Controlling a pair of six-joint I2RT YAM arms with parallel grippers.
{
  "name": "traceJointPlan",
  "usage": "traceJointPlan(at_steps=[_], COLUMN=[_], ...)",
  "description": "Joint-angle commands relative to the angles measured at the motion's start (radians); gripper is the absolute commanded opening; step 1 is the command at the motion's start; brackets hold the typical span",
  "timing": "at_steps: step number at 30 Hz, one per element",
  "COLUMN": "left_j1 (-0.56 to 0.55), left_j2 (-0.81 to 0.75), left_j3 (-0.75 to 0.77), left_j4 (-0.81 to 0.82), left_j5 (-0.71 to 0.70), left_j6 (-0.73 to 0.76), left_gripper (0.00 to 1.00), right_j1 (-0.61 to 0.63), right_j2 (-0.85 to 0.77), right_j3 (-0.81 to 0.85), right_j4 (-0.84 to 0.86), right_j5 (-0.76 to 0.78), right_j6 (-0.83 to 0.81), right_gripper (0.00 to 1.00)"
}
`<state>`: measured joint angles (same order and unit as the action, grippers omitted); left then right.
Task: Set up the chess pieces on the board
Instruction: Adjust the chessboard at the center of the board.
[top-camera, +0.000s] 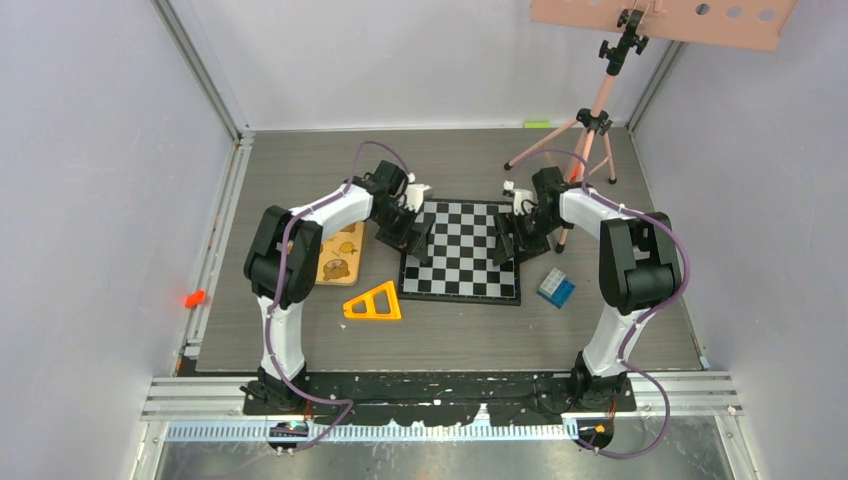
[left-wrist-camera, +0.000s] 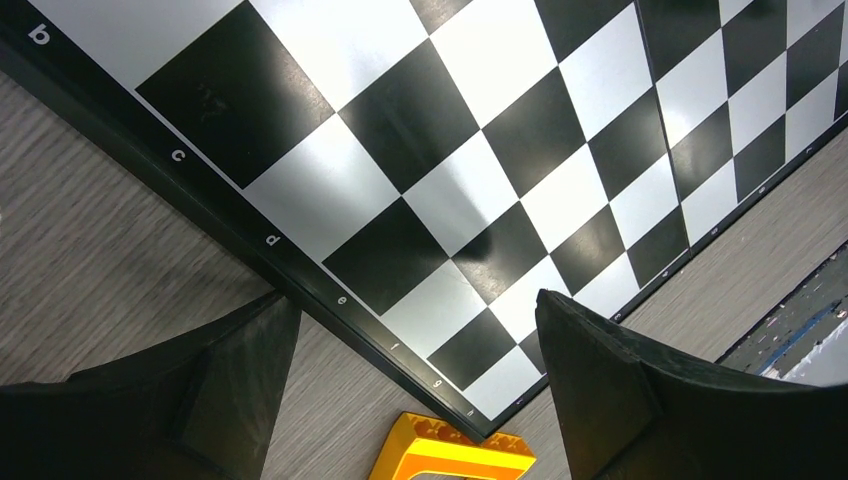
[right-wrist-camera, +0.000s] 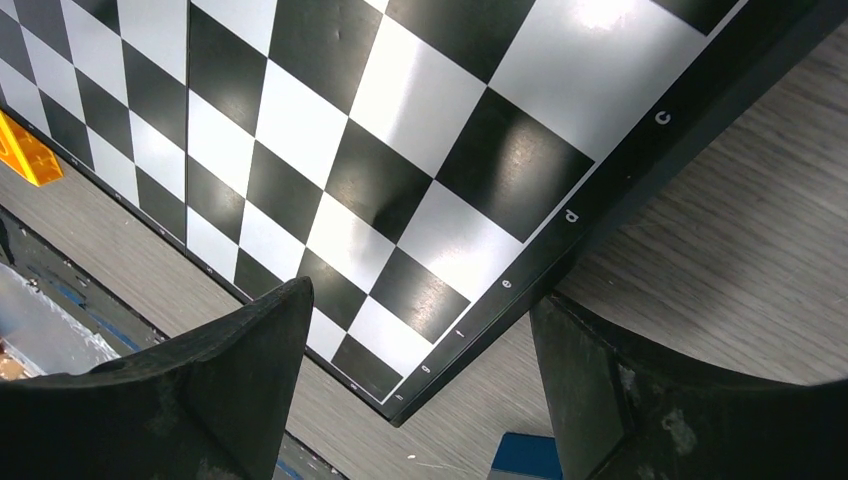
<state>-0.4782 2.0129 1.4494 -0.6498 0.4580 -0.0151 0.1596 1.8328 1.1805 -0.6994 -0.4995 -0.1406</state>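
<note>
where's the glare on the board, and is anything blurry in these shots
Right wrist: the board has a bright hot spot on a white square at the top of the frame, and a softer sheen on nearby black squares. Left wrist: a dull sheen across the middle squares, with the border letters sharp. Top external: even light, no glare, squares small but crisp.

Both the left arm (top-camera: 290, 265) and the right arm (top-camera: 628, 262) are the same build: white tube links, chunky black housings at the joints, and a purple cable (top-camera: 378, 145) snaking along each one. There's a tiny lit board by each base, at 7 and 5 o'clock in the overhead view. The right gripper (right-wrist-camera: 420, 335) has matte black wedge fingers (right-wrist-camera: 200, 390), kinda scuffed with pale specks. The left gripper (left-wrist-camera: 415, 340) is the same shape but cleaner.
</note>
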Motion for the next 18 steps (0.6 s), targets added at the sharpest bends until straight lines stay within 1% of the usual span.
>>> traceJointPlan(at_steps=[1,5,10,13,18], left_j1=[-0.032,-0.044,-0.067,-0.068,-0.068], left_j2=[0.005,-0.013,-0.043,-0.055,-0.006], left_j3=[-0.04,-0.05,-0.09,-0.101,-0.031], left_j4=[-0.083,-0.102,-0.111,-0.106,-0.103], left_j5=[0.058,0.051,0.027,0.017,-0.008], left_j6=[0.01,0.065,0.099,0.101,0.088], left_gripper=[0.9,0.9,0.9,0.9,0.91], right_j1=[0.017,0.017,0.017,0.018,0.032], right_j2=[-0.051,-0.063,-0.048,-0.036,-0.039], right_j3=[0.01,0.001,0.022,0.036,0.017], right_j4=[-0.034,-0.025,-0.027,-0.056,-0.11], right_j5=[-0.043,-0.015,0.018,-0.014,-0.046], right_j6=[-0.019,-0.013,-0.011,-0.013,-0.044], right_gripper=[0.85,0.85,0.85,0.85,0.85])
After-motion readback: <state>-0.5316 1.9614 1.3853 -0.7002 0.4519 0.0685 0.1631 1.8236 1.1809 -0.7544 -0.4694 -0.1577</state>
